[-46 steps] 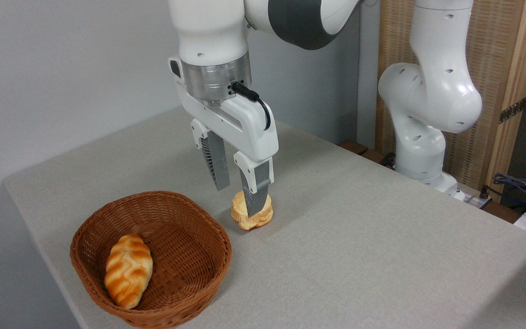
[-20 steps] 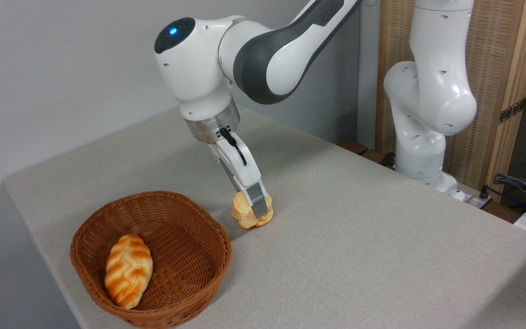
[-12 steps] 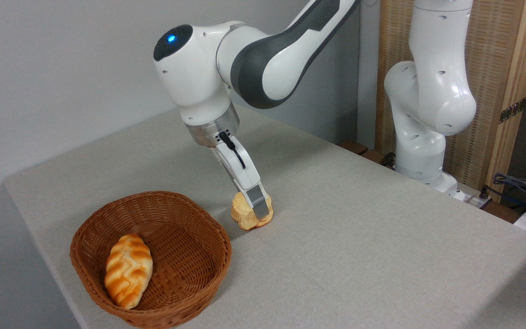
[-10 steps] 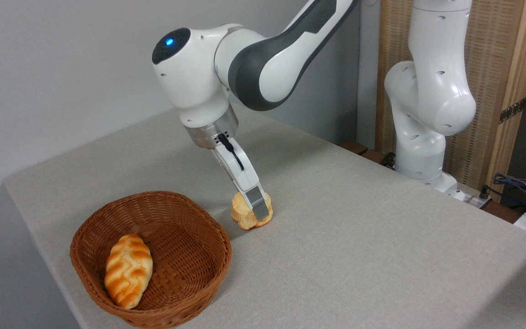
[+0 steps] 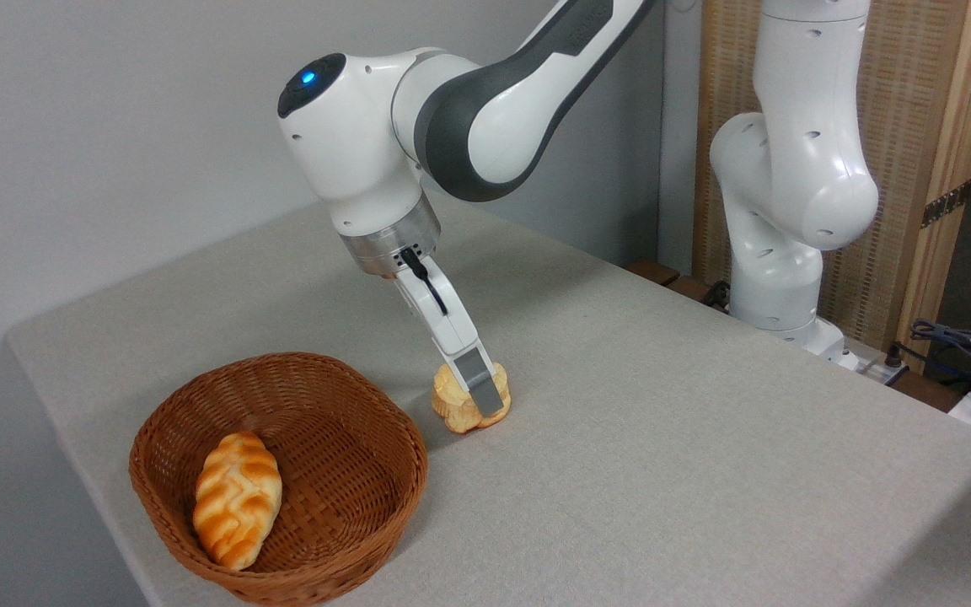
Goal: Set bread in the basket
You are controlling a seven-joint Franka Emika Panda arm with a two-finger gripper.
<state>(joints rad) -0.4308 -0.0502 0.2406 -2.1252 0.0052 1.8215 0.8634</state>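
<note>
The gripper (image 5: pixel 480 394) comes down at a slant from the upper left, its near grey finger (image 5: pixel 479 384) lying right across the front of the bread (image 5: pixel 457 404), which is between the open fingers but not yet pinched, though the far one is hidden behind the bun. The bread sits low at the grey table (image 5: pixel 662 455), just right of the basket (image 5: pixel 329 514) and clear of its rim. Inside the basket lies a braided orange-brown loaf (image 5: pixel 237 499), towards the left.
</note>
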